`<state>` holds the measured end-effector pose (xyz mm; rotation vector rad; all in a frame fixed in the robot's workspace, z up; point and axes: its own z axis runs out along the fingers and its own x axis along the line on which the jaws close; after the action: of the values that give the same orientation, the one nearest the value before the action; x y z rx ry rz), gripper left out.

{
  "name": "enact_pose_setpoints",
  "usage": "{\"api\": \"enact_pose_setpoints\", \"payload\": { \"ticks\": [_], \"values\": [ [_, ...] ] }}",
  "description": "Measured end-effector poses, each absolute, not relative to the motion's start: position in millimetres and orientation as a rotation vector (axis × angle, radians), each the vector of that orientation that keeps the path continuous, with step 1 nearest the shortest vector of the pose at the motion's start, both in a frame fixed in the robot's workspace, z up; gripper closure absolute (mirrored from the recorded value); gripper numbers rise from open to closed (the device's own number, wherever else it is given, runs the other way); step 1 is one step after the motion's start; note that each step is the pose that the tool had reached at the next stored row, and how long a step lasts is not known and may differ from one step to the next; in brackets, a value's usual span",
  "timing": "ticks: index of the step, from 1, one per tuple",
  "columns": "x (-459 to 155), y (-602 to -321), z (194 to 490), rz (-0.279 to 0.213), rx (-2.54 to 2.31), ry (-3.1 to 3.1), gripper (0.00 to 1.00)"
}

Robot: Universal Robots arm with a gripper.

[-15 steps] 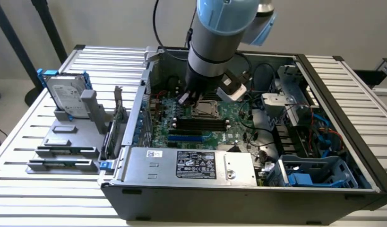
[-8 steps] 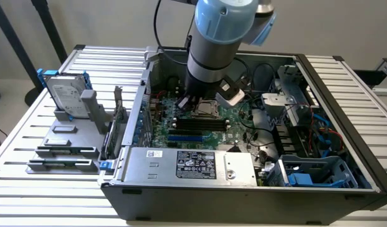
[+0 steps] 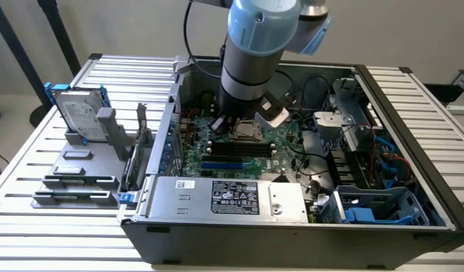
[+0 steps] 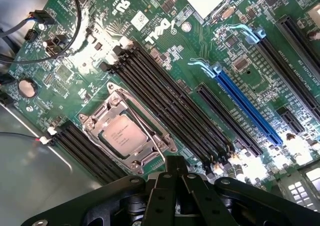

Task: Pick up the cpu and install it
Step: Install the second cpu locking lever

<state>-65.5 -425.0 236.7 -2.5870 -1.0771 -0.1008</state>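
Slatted counter (image 3: 58, 226), open computer case (image 3: 292, 238): the cpu (image 4: 122, 134) sat in its socket (image 4: 126, 136) already, and our jaws hung shut and empty above it, nothing held.

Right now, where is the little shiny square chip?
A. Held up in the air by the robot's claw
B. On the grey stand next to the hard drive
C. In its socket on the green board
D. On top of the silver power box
C: the cpu lies flat inside the metal socket frame on the green board, with the shut gripper empty beside it.
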Motion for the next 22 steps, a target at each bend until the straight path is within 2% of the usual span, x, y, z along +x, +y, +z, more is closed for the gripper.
{"api": "enact_pose_setpoints", "payload": {
  "ticks": [22],
  "values": [
    [-81,-416,210,-0.162,-2.600,-1.084,0.89]
  ]
}}
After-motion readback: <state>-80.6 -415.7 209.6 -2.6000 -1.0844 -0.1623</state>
